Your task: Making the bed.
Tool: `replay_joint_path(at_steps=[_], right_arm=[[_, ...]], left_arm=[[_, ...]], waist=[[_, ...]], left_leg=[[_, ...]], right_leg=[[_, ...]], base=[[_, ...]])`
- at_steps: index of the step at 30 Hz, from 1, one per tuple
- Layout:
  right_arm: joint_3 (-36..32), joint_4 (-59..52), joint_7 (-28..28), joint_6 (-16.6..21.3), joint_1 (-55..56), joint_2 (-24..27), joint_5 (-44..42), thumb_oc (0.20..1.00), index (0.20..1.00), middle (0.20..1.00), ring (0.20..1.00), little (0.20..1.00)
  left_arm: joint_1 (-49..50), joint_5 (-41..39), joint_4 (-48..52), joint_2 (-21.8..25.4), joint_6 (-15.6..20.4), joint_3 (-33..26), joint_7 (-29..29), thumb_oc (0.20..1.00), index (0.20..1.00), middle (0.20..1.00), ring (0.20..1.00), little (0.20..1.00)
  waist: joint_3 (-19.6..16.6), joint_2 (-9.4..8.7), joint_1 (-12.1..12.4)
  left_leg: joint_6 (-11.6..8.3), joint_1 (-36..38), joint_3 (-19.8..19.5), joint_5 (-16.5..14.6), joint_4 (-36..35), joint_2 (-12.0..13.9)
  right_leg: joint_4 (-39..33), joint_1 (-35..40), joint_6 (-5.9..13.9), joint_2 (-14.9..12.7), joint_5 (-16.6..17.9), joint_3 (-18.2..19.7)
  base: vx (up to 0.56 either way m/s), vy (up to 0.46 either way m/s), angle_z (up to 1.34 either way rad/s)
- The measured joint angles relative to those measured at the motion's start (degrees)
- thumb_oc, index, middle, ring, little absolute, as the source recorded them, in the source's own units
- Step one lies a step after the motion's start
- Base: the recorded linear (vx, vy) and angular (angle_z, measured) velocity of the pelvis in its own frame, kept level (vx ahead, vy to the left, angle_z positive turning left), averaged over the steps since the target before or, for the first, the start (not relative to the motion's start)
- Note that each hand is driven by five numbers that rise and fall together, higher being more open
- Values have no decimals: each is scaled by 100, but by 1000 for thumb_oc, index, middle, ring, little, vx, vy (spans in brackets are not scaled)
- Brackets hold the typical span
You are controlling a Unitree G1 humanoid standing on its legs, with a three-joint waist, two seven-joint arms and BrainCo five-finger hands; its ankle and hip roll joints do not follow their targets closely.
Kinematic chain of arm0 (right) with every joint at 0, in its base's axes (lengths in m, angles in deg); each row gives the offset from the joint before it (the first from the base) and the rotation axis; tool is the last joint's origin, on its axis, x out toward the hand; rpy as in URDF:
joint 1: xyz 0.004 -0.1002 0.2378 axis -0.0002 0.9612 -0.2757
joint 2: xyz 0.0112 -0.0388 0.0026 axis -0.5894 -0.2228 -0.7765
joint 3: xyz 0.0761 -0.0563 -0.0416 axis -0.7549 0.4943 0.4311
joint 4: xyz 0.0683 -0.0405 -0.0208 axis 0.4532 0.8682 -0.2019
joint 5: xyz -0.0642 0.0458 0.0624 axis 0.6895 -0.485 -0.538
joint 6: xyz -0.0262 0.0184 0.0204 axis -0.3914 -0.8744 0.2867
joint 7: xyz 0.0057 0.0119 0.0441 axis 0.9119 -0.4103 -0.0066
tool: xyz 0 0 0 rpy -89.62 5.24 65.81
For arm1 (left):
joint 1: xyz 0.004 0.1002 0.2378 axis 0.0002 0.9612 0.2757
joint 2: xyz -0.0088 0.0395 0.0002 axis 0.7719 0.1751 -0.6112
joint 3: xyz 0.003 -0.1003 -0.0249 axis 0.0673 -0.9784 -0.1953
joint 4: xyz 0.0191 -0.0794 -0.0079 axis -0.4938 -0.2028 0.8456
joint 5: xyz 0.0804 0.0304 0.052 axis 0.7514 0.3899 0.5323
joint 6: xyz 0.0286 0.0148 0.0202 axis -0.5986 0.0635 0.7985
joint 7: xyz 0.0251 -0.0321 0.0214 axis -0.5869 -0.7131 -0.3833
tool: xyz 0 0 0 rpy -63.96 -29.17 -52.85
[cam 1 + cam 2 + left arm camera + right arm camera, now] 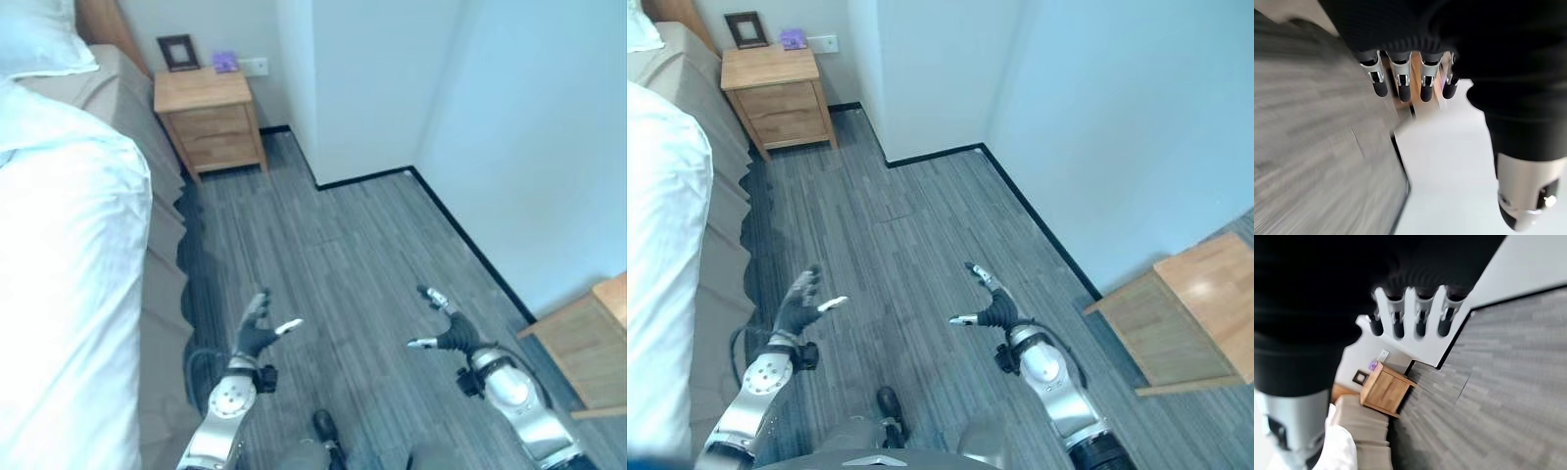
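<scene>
The duvet (59,294) on the bed is plain white, and so is the pillow (34,39) at the far end; the bed skirt (162,255) beneath is beige. The nightstand (209,116) is light wood, carrying a dark-framed picture (178,52) and a small purple object (225,62). The floor (333,245) is grey with fine streaked stripes, edged by a black skirting line (470,245) under pale walls (529,127). Light wood furniture (1190,313) stands at the right
</scene>
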Motion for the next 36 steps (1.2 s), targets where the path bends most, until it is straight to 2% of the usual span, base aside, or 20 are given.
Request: replay_joint_path(at_steps=[1, 2, 3, 5, 6, 8, 9, 12, 16, 17, 18, 20, 22, 24, 25, 26, 29, 31, 33, 36], right_arm=[[-91, -13, 6, 2, 13, 24, -4, 1000, 1000, 1000, 1000, 1000], [-149, -36, 6, 11, -3, 20, -4, 1000, 1000, 1000, 1000, 1000], [-187, -35, 6, 20, -70, 18, -5, 1000, 1000, 1000, 1000, 1000], [-291, -23, 35, 65, 22, 1, -24, 1000, 1000, 1000, 1000, 1000], [-374, -2, 37, 70, 134, 5, -25, 1000, 1000, 1000, 1000, 1000], [-369, 150, -5, 57, 62, -37, -12, 1000, 1000, 1000, 1000, 1000], [-389, 204, -10, 63, 65, -38, -8, 1000, 1000, 1000, 1000, 1000], [-638, 212, -57, 95, 62, 9, -3, 1000, 1000, 1000, 1000, 1000], [-664, 236, -94, 89, 61, 54, -4, 1000, 1000, 1000, 1000, 1000], [-666, 244, -103, 55, 87, 55, -5, 1000, 1000, 1000, 1000, 1000], [-666, 320, -205, 6, 301, 173, -15, 1000, 1000, 1000, 1000, 1000], [-890, 1157, 112, 106, 165, 0, -1583, 1000, 1000, 1000, 1000, 1000], [-1293, 1637, 358, 13, 128, -29, -2070, 1000, 1000, 1000, 1000, 1000], [-1396, 1933, 469, -115, -221, 34, -2089, 1000, 1000, 1000, 1000, 1000], [-1397, 2034, 497, -136, -418, 86, -2090, 1000, 1000, 1000, 1000, 1000], [-1386, 2067, 521, -144, -449, -31, -2095, 1000, 1000, 1000, 1000, 1000], [-1314, 2092, 530, -147, -459, -284, -2157, 1000, 1000, 1000, 1000, 1000], [-1318, 2034, 533, -164, -425, -393, -2195, 1000, 1000, 1000, 1000, 1000], [-1314, 1928, 524, -164, -218, -508, -2309, 1000, 1000, 1000, 1000, 1000], [-1275, 1922, 494, -165, 9, -534, -2379, 1000, 1000, 1000, 1000, 1000]], left_arm=[[35, -17, 183, -5, 16, -66, 2, 1000, 1000, 1000, 1000, 1000], [117, -39, 210, 32, 16, -114, -2, 1000, 1000, 1000, 1000, 1000], [212, -43, 213, 77, 10, -195, 0, 1000, 1000, 1000, 1000, 1000], [339, -55, 138, 58, -15, -312, 30, 1000, 1000, 1000, 1000, 1000], [259, -57, 133, 89, -11, -294, 30, 1000, 1000, 1000, 1000, 1000], [373, -55, 186, 125, 0, -311, 90, 1000, 1000, 1000, 1000, 1000], [441, -56, 188, 94, 0, -321, 112, 1000, 1000, 1000, 1000, 1000], [691, -56, 350, -67, 27, -280, 270, 1000, 1000, 1000, 1000, 1000], [723, -58, 348, -161, 27, -225, 411, 1000, 1000, 1000, 1000, 1000], [696, -70, 347, -184, 26, -225, 440, 1000, 1000, 1000, 1000, 1000], [893, -272, 347, -280, 24, -234, 444, 1000, 1000, 1000, 1000, 1000], [661, -276, -146, -265, -12, -256, 333, 1000, 1000, 1000, 1000, 1000], [537, -277, -326, -249, -47, -279, 215, 1000, 1000, 1000, 1000, 1000], [386, -262, -308, -97, -215, -219, 180, 1000, 1000, 1000, 1000, 1000], [260, -248, -277, -25, -239, -173, 213, 1000, 1000, 1000, 1000, 1000], [123, -218, -279, 47, -254, -232, 210, 1000, 1000, 1000, 1000, 1000], [-56, -125, -285, 100, -252, -414, 128, 1000, 1000, 1000, 1000, 1000], [-57, -19, -354, 109, -259, -425, 94, 1000, 1000, 1000, 1000, 1000], [-1, 13, -484, 81, -300, -423, 89, 1000, 1000, 1000, 1000, 1000], [-97, 173, -887, 16, -327, -519, 89, 1000, 1000, 1000, 1000, 1000]], waist=[[-29, -86, 60], [-96, -178, 104], [-94, -174, 128], [-232, -140, 214], [-294, -119, 92], [-344, -226, 177], [-406, -213, 202], [-598, 44, 206], [-619, 33, 189], [-616, 36, 145], [-674, 179, 208], [-804, 73, 204], [-805, 57, 227], [-719, 108, 228], [-705, 313, 208], [-663, 215, 201], [-638, -104, 165], [-637, -169, 138], [-631, -164, -24], [-589, -107, -215]], left_leg=[[30, 17, -30, 118, 61, -132], [117, 19, -37, 144, 97, -223], [426, 90, -80, 169, 88, -304], [366, 134, -657, 71, 99, -466], [374, 132, -989, 71, 79, -528], [391, 720, -1251, 142, -155, -714], [312, 855, -1306, 71, -157, -722], [204, 963, -1361, -3, -159, -465], [102, 1070, -1216, 37, -128, -282], [5, 1118, -1225, -25, -154, -192], [-310, 998, -1074, 44, -193, 248], [-348, 832, -922, 21, -198, 226], [-331, 684, -899, 84, -202, 213], [-47, 590, -889, 82, -207, -73], [91, 564, -794, 77, -205, 147], [114, 638, -725, 70, -195, 173], [37, 719, -742, -4, -210, 86], [21, 677, -772, -11, -209, 71], [-2, 577, -973, -30, -190, 57], [-221, 608, -1152, -166, -125, 194]], right_leg=[[-1744, 66, 57, 71, -140, 254], [-2598, 201, 47, 91, -99, 403], [-2726, 204, -68, 102, -3, 322], [-3713, 498, -14, 499, 116, 1446], [-4406, 831, 20, 615, 267, 1775], [-4500, 1341, -148, 500, 929, 1137], [-4497, 1485, -65, 474, 1174, 1098], [-4484, 1656, 0, 697, 1243, 927], [-4484, 1766, -156, 871, 1192, 891], [-4497, 1809, -228, 960, 1113, 831], [-4500, 1717, -513, 1218, 930, 310], [-4498, 1594, -527, 1123, 910, -46], [-4498, 1465, -522, 1052, 909, -153], [-3445, 802, -148, 925, 1117, -186], [-2945, 451, 152, 938, 1256, -406], [-2816, 430, 288, 890, 1310, -447], [-2175, 39, 199, 610, 933, -475], [-2635, 25, 146, 472, 842, -455], [-4130, 396, 151, 270, 849, -501], [-4509, 302, 207, -13, 994, -624]], base=[[191, -111, 130], [252, -137, 127], [311, -172, 83], [213, -140, 121], [159, -147, 177], [193, -162, 132], [166, -123, 64], [71, -78, 23], [34, -68, -5], [31, -95, 1], [89, 30, 10], [83, 128, 24], [1, 170, 17], [33, 79, -22], [111, 56, -31], [174, 8, -12], [277, -62, -1], [476, -145, 9], [481, -187, 31], [694, -310, 35]])
